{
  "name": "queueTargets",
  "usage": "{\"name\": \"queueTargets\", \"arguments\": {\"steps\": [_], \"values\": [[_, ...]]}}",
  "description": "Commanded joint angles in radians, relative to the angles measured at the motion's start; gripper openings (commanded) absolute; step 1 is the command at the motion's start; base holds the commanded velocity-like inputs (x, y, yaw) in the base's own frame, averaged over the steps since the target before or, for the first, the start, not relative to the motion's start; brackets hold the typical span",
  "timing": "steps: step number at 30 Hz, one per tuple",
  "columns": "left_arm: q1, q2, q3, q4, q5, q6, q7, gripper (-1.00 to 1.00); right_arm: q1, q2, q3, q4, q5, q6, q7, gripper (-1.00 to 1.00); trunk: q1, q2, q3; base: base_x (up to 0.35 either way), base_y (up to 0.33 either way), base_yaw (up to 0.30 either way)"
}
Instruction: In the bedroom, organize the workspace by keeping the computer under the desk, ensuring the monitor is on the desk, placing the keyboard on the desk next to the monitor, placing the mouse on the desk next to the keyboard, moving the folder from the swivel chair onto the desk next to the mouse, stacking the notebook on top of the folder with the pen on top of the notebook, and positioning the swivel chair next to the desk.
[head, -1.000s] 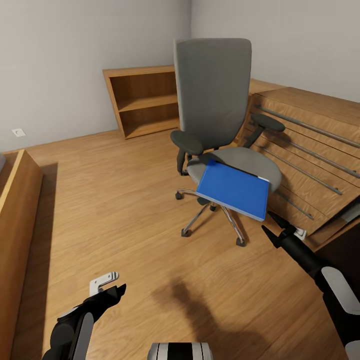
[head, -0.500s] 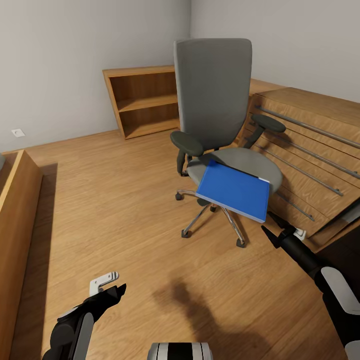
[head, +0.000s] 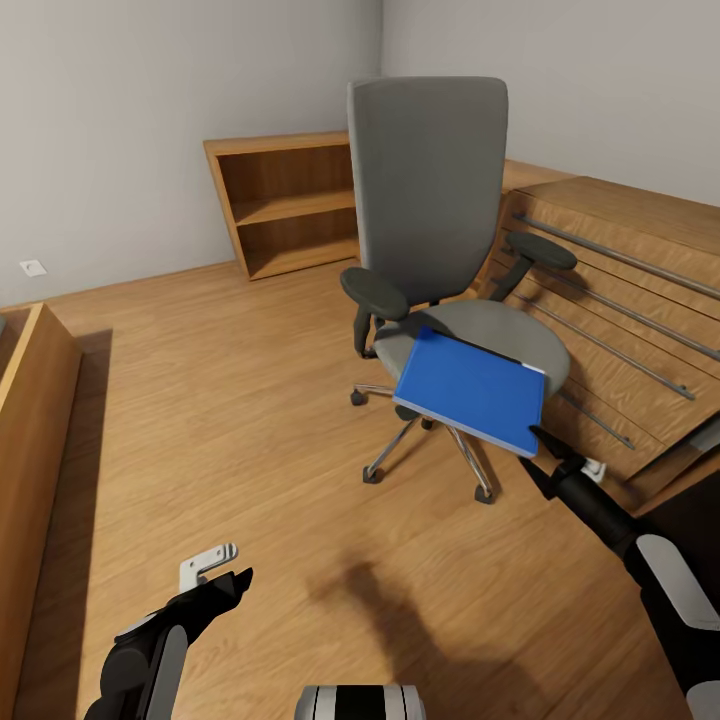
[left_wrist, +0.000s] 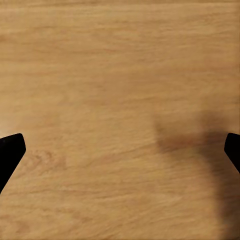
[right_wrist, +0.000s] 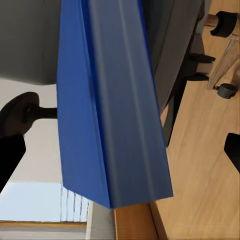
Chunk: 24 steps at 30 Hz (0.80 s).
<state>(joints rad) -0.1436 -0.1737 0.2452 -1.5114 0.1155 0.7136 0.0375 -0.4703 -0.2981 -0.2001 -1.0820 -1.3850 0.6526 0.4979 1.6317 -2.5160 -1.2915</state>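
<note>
The grey swivel chair (head: 430, 200) stands on the wooden floor in the middle of the head view. On its seat lies the blue folder (head: 470, 388), overhanging the seat's front edge. My right gripper (head: 541, 453) is open and sits right at the folder's near corner. In the right wrist view the folder (right_wrist: 107, 115) looms close ahead of the right gripper (right_wrist: 120, 150), whose fingertips (right_wrist: 10, 152) are spread wide. My left gripper (head: 222, 572) hangs low over bare floor, and the left wrist view shows the left gripper (left_wrist: 120, 150) open with nothing between its fingers.
A light wooden dresser (head: 620, 290) with metal rail handles stands just right of the chair. An open wooden bookshelf (head: 290, 205) is against the back wall. A wooden furniture edge (head: 30, 420) runs along the left. Open floor lies between me and the chair.
The whole view has shifted slightly. My right gripper has edged closer to the folder's near corner. The left arm has stayed put.
</note>
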Motion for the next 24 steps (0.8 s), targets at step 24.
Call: {"name": "queueTargets", "arguments": {"steps": [24], "values": [[-0.001, -0.001, 0.003, 0.004, 0.01, 0.004, 0.005, 1.0, -0.001, 0.002, 0.038, 0.004, -0.003, 0.005, -0.001, 1.0, 0.0, 0.0, -0.001, 0.06, 0.014, 0.0]]}}
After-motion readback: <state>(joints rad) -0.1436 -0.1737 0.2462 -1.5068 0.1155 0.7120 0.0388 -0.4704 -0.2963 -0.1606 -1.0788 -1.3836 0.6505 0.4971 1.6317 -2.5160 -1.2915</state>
